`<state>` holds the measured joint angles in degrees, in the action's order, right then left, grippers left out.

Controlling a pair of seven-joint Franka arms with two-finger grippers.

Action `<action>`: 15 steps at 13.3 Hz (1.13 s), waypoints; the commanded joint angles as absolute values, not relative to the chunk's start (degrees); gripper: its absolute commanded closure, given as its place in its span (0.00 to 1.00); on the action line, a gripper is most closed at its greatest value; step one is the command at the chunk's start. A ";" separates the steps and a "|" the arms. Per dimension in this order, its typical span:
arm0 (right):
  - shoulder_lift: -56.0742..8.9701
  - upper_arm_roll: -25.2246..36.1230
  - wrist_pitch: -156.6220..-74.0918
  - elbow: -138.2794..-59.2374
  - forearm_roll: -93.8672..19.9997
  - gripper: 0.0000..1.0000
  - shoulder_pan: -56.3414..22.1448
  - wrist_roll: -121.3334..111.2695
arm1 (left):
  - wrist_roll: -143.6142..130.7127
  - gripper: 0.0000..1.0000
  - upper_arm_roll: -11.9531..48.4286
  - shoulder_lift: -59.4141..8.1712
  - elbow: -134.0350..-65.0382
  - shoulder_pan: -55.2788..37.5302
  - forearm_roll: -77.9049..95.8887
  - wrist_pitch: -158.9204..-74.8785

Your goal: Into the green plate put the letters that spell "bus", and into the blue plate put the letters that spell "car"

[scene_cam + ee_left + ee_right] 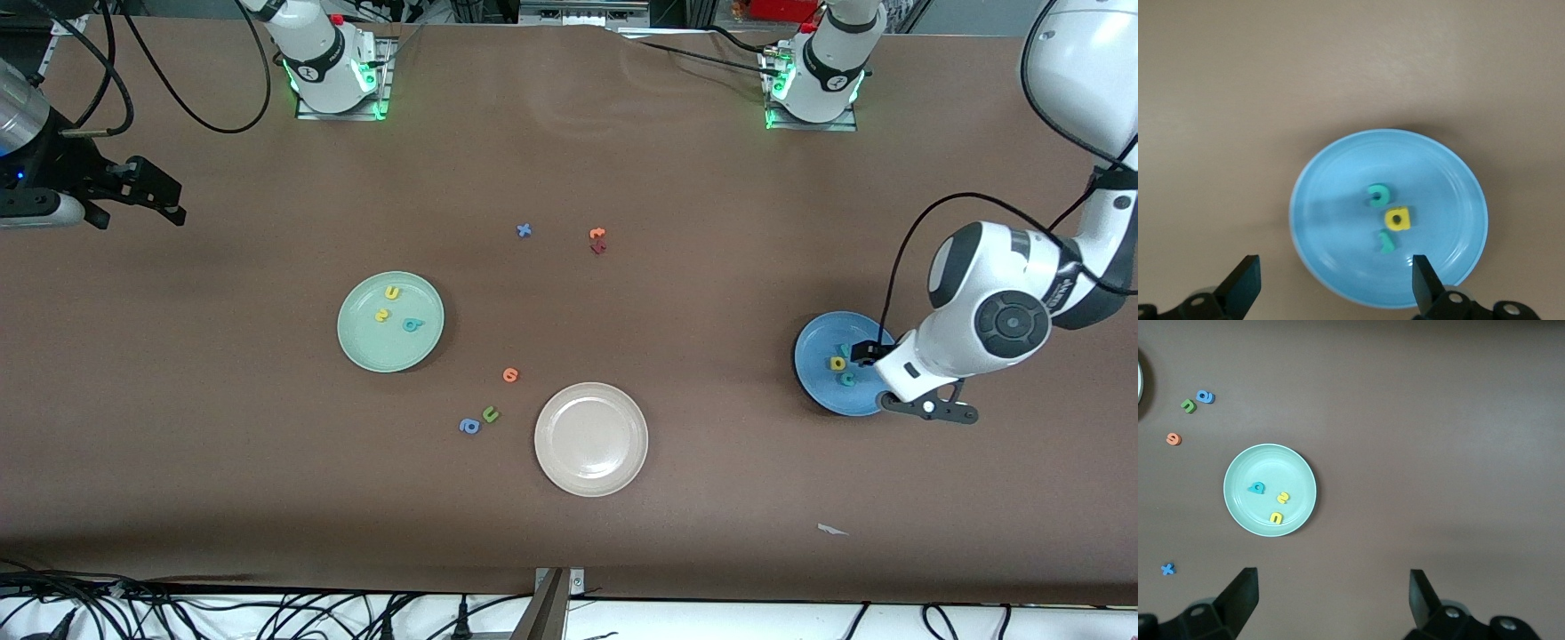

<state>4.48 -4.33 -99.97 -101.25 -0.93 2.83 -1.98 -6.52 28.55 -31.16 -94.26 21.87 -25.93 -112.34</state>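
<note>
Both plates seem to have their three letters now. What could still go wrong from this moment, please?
The olive-green "u" lies loose on the table near the green plate; it could be mistaken for a missing letter.
</note>
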 commanded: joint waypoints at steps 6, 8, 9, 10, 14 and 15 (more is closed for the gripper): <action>0.80 -2.82 -98.00 -95.90 0.09 0.00 0.97 -1.32 | -4.14 0.00 27.17 -26.82 -85.07 22.33 -19.28 -99.58; 0.79 -2.73 -97.73 -95.89 0.18 0.00 0.18 -1.23 | -1.68 0.00 24.54 -24.01 -85.95 21.54 -12.34 -99.49; 0.79 -2.72 -97.73 -95.89 0.26 0.00 -0.09 -1.23 | -0.89 0.00 22.96 -21.91 -86.74 20.49 -9.43 -99.14; 0.79 -2.72 -97.82 -95.89 0.26 0.00 -0.09 -1.14 | -0.62 0.00 20.16 -19.80 -86.83 17.96 -7.75 -98.01; 0.62 -2.72 -98.00 -95.98 0.44 0.00 0.18 -1.05 | -0.62 0.00 7.91 -13.02 -86.84 7.30 -2.73 -95.01; 0.62 -2.72 -98.00 -95.98 0.44 0.00 0.18 -1.05 | -0.62 0.00 7.82 -12.05 -86.84 6.86 -2.64 -94.31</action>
<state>1.20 -3.40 -99.26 -97.44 -0.44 1.02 -1.97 -1.95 9.88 -15.75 -85.03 8.50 -4.67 -95.35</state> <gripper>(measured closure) 0.000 0.000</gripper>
